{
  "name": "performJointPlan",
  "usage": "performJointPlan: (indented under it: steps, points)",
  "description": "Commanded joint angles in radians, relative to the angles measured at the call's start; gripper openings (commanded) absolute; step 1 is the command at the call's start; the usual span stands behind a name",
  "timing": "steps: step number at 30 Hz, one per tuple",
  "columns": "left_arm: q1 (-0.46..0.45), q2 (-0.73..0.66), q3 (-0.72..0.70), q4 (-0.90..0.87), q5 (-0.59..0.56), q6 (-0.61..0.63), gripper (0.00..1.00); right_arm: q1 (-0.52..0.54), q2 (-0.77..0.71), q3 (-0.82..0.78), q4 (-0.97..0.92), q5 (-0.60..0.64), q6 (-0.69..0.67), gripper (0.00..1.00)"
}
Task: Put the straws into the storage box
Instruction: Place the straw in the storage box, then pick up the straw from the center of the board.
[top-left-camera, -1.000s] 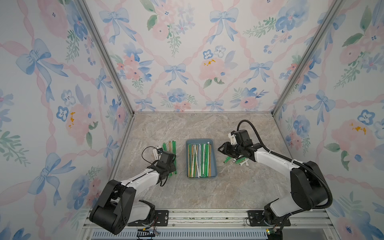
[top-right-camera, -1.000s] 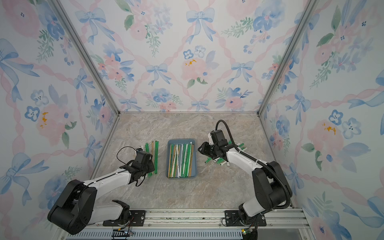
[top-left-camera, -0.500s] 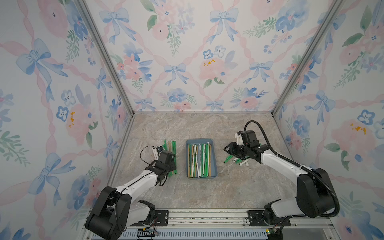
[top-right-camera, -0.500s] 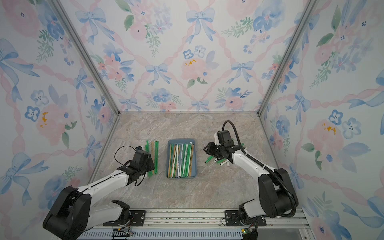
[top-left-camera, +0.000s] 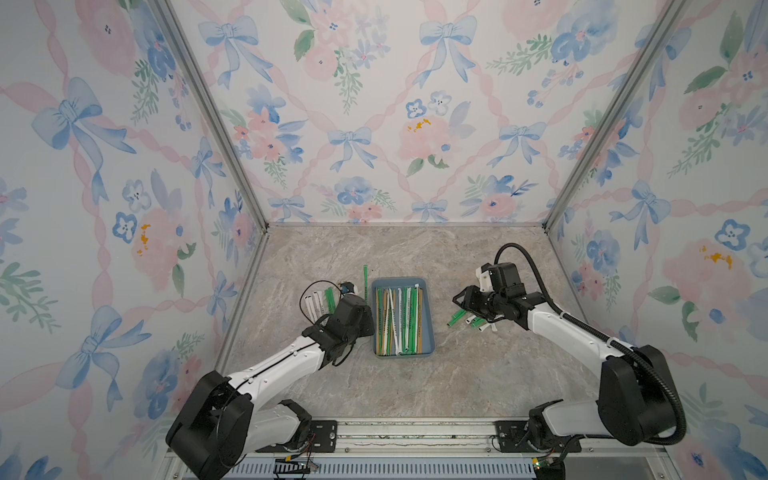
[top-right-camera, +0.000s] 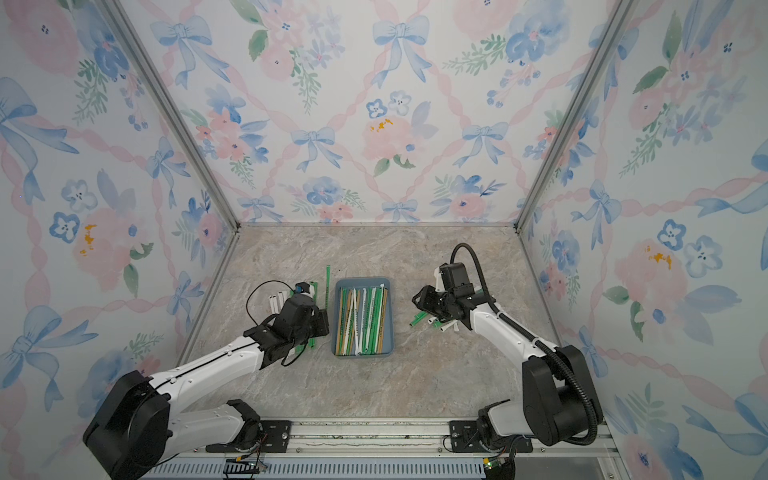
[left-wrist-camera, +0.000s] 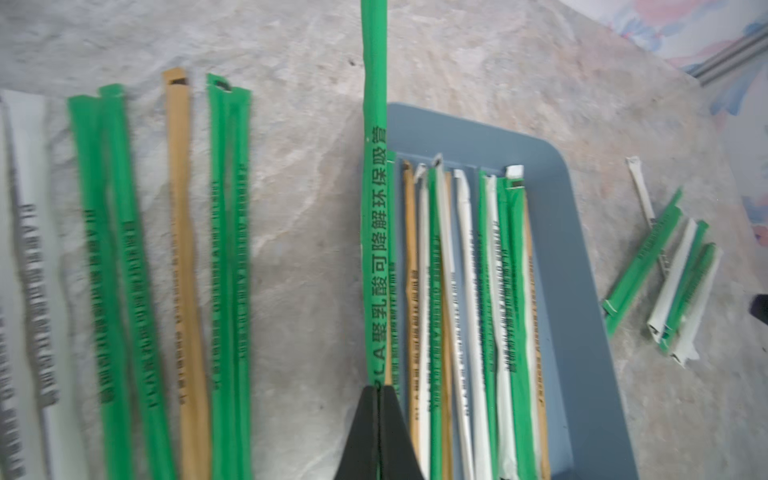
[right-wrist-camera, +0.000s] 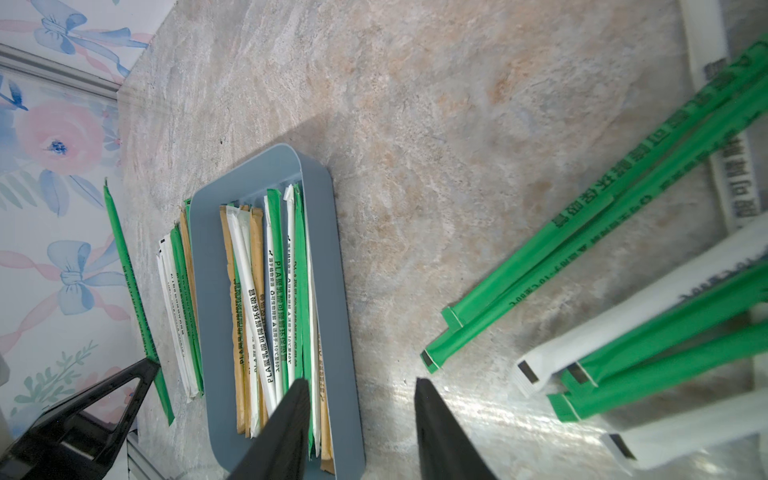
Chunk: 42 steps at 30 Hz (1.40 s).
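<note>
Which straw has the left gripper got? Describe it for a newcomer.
Find the slate-blue storage box mid-table. Along its edge on the left arm's side runs one green straw, pinched by the left gripper. Only its tip pokes past the box's far rim.

The storage box (top-left-camera: 400, 282) lies between two loose groups of straws (top-left-camera: 456, 317).

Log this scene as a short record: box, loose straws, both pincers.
box: mid-table, partly filled
straws in box: green, white, tan, lying lengthwise
left pile: loose straws on table, left of box
right pile: loose green and white straws on table, right of box
left pincer: shut on green straw, at box's left rim
right pincer: open, empty, by right pile
</note>
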Motion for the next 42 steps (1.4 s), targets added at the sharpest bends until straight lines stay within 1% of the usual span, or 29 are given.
performJointPlan:
  steps: [1, 6, 8, 11, 14, 16, 20, 25, 28, 30, 36, 39, 42]
  points:
    - [-0.034, 0.053, 0.024, 0.023, 0.035, 0.016, 0.0, -0.003, -0.01, -0.017, -0.027, 0.022, -0.022, 0.44]
    - [-0.072, 0.095, 0.009, 0.116, 0.079, -0.014, 0.0, -0.012, -0.022, -0.01, -0.072, 0.053, -0.031, 0.44]
    - [-0.074, 0.115, 0.009, 0.124, 0.088, -0.021, 0.03, -0.015, -0.025, -0.01, -0.078, 0.054, -0.031, 0.44]
    - [-0.086, 0.137, 0.015, 0.123, 0.087, -0.022, 0.11, -0.018, -0.032, -0.012, -0.081, 0.054, -0.031, 0.44]
    - [-0.093, 0.129, 0.013, 0.121, 0.074, -0.023, 0.18, -0.021, -0.038, -0.01, -0.088, 0.059, -0.03, 0.44]
    - [-0.097, 0.116, 0.01, 0.122, 0.065, -0.02, 0.26, -0.026, -0.043, -0.007, -0.094, 0.063, -0.058, 0.44]
    - [-0.1, 0.083, -0.004, 0.122, 0.049, -0.012, 0.4, -0.045, -0.056, 0.0, -0.123, 0.083, -0.08, 0.45]
    - [-0.102, 0.042, -0.026, 0.12, 0.016, -0.016, 0.52, -0.06, -0.065, 0.041, -0.259, 0.25, -0.154, 0.46]
    - [-0.101, 0.032, -0.033, 0.122, 0.008, -0.016, 0.57, -0.086, -0.066, 0.042, -0.296, 0.314, -0.182, 0.46]
    - [-0.101, 0.029, -0.036, 0.121, 0.003, -0.015, 0.59, -0.12, -0.067, 0.032, -0.303, 0.331, -0.192, 0.46]
    - [-0.103, 0.014, -0.044, 0.122, -0.011, -0.017, 0.66, -0.238, -0.036, -0.012, -0.283, 0.282, -0.188, 0.45]
    - [-0.105, 0.006, -0.05, 0.122, -0.021, -0.019, 0.68, -0.262, -0.001, -0.031, -0.253, 0.234, -0.178, 0.44]
    - [-0.105, 0.003, -0.056, 0.121, -0.023, -0.02, 0.69, -0.264, 0.035, -0.042, -0.217, 0.206, -0.162, 0.44]
